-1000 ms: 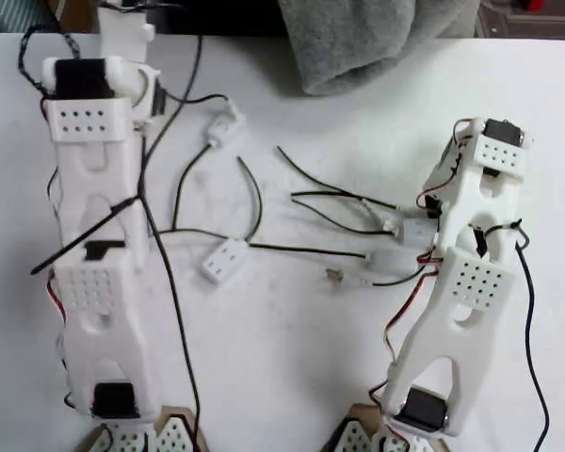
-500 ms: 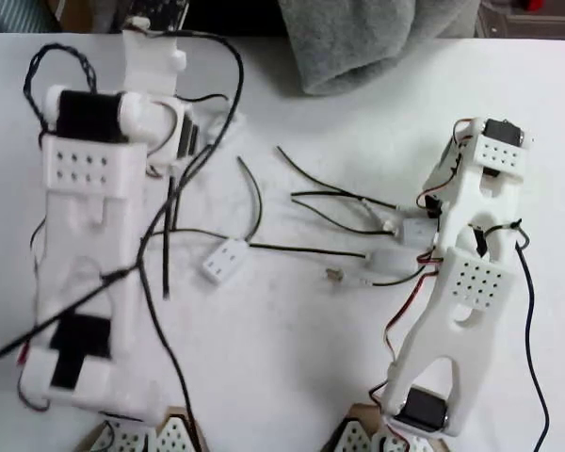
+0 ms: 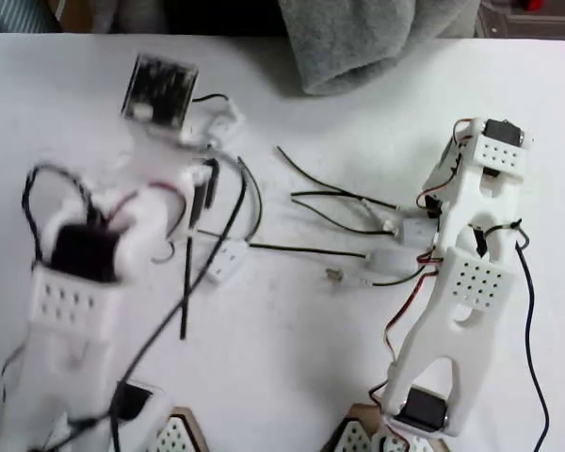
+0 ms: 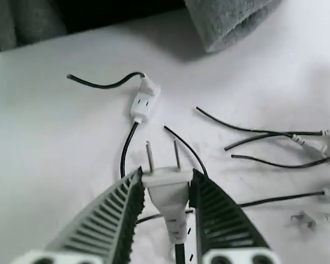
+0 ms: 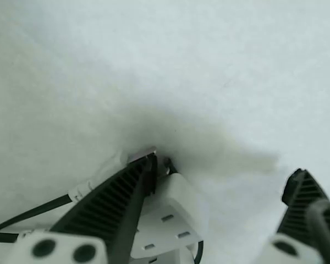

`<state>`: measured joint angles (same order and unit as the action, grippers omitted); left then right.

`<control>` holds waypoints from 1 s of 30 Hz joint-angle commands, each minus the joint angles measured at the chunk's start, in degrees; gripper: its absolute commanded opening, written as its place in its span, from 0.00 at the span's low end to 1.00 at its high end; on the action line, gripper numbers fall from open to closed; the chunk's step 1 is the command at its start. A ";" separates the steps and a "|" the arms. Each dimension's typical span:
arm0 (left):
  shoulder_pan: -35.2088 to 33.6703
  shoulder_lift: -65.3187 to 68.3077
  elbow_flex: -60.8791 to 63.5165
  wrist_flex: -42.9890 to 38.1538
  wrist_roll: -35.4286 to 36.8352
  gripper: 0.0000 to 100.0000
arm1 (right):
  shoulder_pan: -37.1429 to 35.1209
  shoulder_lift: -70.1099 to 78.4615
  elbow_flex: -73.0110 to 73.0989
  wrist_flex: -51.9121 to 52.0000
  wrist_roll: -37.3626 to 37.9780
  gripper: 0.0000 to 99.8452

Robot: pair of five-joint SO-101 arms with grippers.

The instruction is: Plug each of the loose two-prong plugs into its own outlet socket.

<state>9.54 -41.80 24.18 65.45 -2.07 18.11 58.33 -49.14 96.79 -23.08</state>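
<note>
Two-prong plug [image 4: 166,192]: clamped by its white body in the left tool [image 4: 166,177]. It appears raised off the tabletop [image 4: 55,137]. Prongs are free and point toward an outlet socket [image 4: 143,104]. Plug and socket are apart, so insertion has not begun.

Second plug [image 3: 363,271]: lies loose on the tabletop near the right arm, prongs bare.

Second socket [image 5: 165,220]: on the tabletop, touching one finger of the right tool [image 5: 224,168]. That tool's jaws stand wide apart and grip nothing.

Third socket [image 3: 226,261]: lies free between the two arms. Nothing is plugged into it as far as I can tell.

Progress (judged): one plug is already seated, in the socket at the back left. One plug is in hand and aimed roughly at a socket, needing to be carried in and lined up. The other plug is not picked up. The other insertions are left to do.
</note>
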 commanded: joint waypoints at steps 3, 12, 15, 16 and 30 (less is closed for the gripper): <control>0.48 -18.42 20.66 -16.79 0.79 0.02 | -0.04 0.84 0.79 -0.40 0.09 0.37; 6.46 -44.26 48.00 -40.00 6.07 0.02 | -0.04 0.84 0.79 -0.40 0.18 0.37; 7.69 -53.41 57.05 -47.82 6.07 0.02 | -0.13 0.84 0.79 -0.40 0.18 0.37; 7.69 -56.48 59.78 -49.76 6.07 0.02 | -0.31 0.84 0.88 -0.40 0.18 0.36; 7.60 -62.73 67.96 -53.01 6.07 0.02 | -4.70 -0.22 -0.53 -0.31 14.95 0.22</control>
<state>16.48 -103.96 92.04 13.93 3.38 16.79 58.33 -49.14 96.35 -16.04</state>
